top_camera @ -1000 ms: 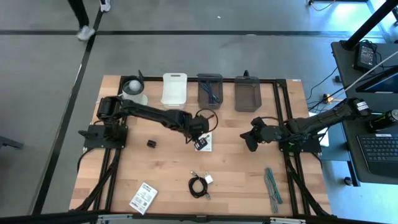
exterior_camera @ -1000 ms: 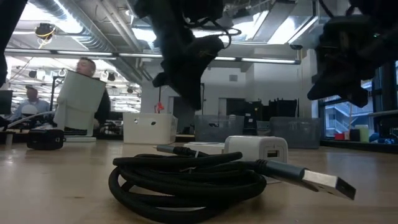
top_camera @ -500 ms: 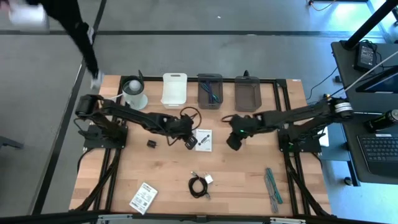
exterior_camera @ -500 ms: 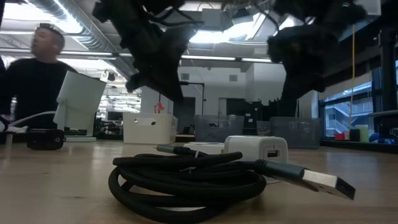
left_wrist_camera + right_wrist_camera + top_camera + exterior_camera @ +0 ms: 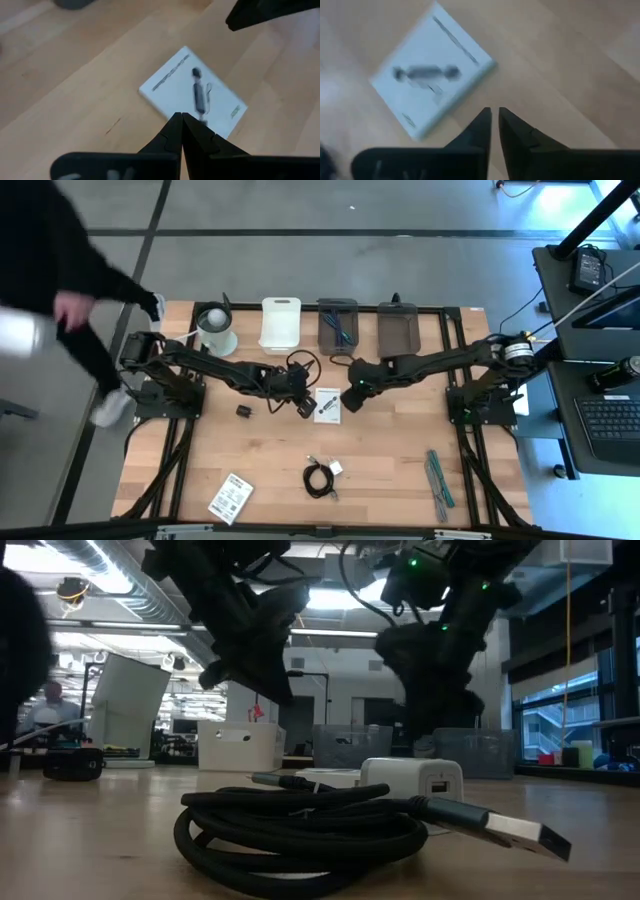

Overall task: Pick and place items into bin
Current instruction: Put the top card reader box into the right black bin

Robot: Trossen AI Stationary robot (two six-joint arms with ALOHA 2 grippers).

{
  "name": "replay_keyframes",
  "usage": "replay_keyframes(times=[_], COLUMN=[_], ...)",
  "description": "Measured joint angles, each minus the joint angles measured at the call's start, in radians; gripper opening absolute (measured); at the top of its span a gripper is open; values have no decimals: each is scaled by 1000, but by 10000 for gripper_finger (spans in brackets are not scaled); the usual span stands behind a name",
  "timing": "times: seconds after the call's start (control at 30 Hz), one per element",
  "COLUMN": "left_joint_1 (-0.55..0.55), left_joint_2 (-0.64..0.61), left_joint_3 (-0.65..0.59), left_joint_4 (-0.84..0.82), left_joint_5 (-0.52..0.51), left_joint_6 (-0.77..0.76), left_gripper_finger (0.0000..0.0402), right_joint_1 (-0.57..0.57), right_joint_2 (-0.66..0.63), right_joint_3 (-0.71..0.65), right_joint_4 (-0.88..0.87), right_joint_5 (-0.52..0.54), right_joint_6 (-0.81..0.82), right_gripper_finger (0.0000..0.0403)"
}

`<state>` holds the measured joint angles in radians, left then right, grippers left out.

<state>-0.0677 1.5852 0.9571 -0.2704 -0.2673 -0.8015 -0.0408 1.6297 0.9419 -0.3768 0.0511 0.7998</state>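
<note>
A white printed card (image 5: 326, 405) lies flat on the wood at the table's middle, also seen as the card (image 5: 195, 92) and the card (image 5: 432, 97). My left gripper (image 5: 300, 404) hangs just left of it, shut and holding nothing, its fingertips (image 5: 180, 119) together. My right gripper (image 5: 350, 398) hangs just right of the card, a narrow gap between its fingertips (image 5: 494, 112), with nothing in it. A small black cube (image 5: 243, 411), a coiled black cable (image 5: 319, 479) with a white plug (image 5: 415, 780), a second card (image 5: 231, 497) and teal strips (image 5: 438, 478) lie on the table.
Along the far edge stand a white cup with a ball (image 5: 214, 325), a white bin (image 5: 281, 323) and two grey bins (image 5: 337, 326) (image 5: 397, 330). A person (image 5: 60, 270) moves beside the table's left far corner.
My right gripper has swung from the table's right side toward the left and now hangs beside the middle card; the log-free view shows its tip tipped further down. My left gripper has drawn off the card toward the table's left. The person has come closer at the left.
</note>
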Motion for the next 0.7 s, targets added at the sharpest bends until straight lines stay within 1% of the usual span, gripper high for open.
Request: replay_keyframes(times=[0.13, 0.23, 0.33, 0.43, 0.53, 0.63, 0.7], left_joint_1=[4, 11, 20, 26, 31, 31, 31], left_joint_2=[7, 21, 45, 69, 99, 123, 135], left_joint_3=[1, 1, 1, 1, 1, 2, 2], left_joint_4=[-5, 4, 15, 34, 62, 95, 101], left_joint_5=[9, 25, 42, 68, 111, 132, 131], left_joint_6=[0, 1, 1, 0, 9, 20, 9], left_gripper_finger=[4, 13, 34, 55, 67, 69, 68], right_joint_1=[-20, -28, -32, -32, -28, -23, -16], right_joint_2=[0, -7, -7, -7, -5, -4, -4], right_joint_3=[-49, -64, -65, -65, -73, -125, -174], right_joint_4=[180, 214, 201, 186, 184, 245, 333], right_joint_5=[-22, -26, -27, -27, -22, -22, -23], right_joint_6=[85, 88, 89, 110, 119, 169, 215], right_gripper_finger=[74, 93, 106, 113, 114, 114, 114])
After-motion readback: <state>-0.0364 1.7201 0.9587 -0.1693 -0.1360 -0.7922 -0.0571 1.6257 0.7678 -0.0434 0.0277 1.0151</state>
